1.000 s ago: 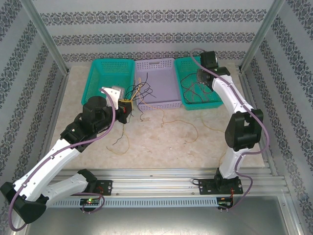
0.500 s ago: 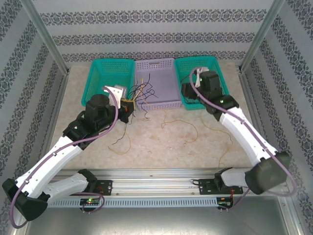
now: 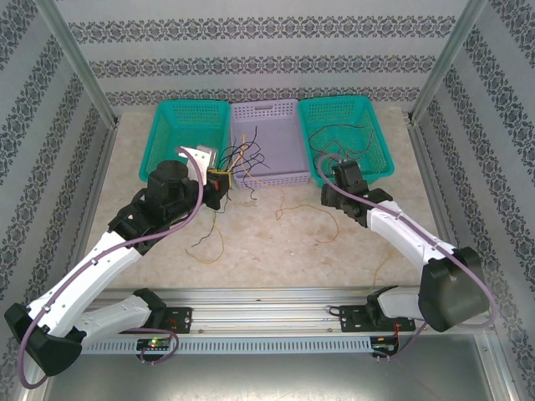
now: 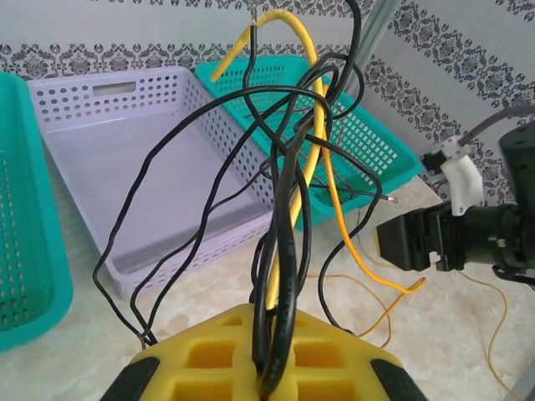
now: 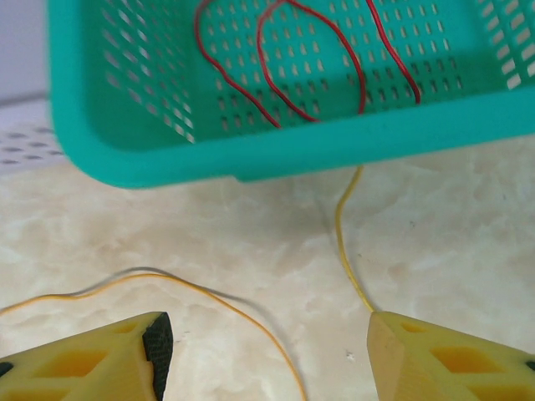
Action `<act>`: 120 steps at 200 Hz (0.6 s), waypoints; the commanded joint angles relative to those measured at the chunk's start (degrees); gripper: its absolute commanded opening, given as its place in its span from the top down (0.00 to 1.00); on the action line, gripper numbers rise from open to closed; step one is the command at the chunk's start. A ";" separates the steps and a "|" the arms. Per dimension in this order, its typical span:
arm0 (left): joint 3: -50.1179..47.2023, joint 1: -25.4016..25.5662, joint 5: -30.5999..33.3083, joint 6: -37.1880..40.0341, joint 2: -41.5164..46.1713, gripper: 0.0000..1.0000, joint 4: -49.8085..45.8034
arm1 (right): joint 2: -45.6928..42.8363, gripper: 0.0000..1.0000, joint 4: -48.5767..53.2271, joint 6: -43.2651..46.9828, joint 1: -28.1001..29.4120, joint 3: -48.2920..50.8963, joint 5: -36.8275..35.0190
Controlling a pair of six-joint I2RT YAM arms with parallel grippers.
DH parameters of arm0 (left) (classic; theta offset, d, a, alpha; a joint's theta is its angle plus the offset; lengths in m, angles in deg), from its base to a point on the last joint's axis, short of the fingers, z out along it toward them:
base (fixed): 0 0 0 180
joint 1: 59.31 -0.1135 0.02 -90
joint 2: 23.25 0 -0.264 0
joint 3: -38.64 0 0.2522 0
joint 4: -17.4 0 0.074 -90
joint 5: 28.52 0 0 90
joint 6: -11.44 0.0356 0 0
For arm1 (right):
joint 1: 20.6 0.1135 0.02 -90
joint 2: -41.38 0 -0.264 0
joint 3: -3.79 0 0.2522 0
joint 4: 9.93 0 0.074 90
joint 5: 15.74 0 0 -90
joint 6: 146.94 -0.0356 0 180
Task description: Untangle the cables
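At the left, the left gripper (image 4: 267, 351) is clamped on the base of the cables (image 4: 288, 167). The bunch stands up out of its jaws, its long axis pointing away from the fingers toward the purple basket (image 3: 276, 109). This arm is the nearer one, since it has the bunch in hand.

The left wrist view shows the knot itself: black strands loop and cross around a yellow one. From above, the bunch is only a small fan over the purple basket's near edge.

Further right, the right arm (image 3: 393, 225) reaches low over the table (image 3: 251, 242), well apart from the bunch, which lies off to its left. The right gripper (image 5: 267, 351) has its jaws wide and holds nothing. A loose yellow wire (image 5: 347, 242) runs from the near wall of the green basket (image 5: 276, 154) down to the right-hand finger, and a second curves in between the fingers.

That view also shows the red wires (image 5: 318, 50) in the green basket.
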 commanded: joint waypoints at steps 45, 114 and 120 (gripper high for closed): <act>1.92 -0.10 -0.38 -0.21 0.15 1.00 -0.09 | 7.23 0.41 -12.11 -2.04 -2.92 3.93 -1.38; 1.83 -0.14 -0.11 0.15 0.56 1.00 -0.09 | 12.92 0.49 -10.94 -0.79 -3.73 -0.12 -2.57; 1.85 -0.04 0.02 0.15 0.65 1.00 -0.09 | 13.34 0.49 -10.44 -0.68 -3.71 -0.62 -2.44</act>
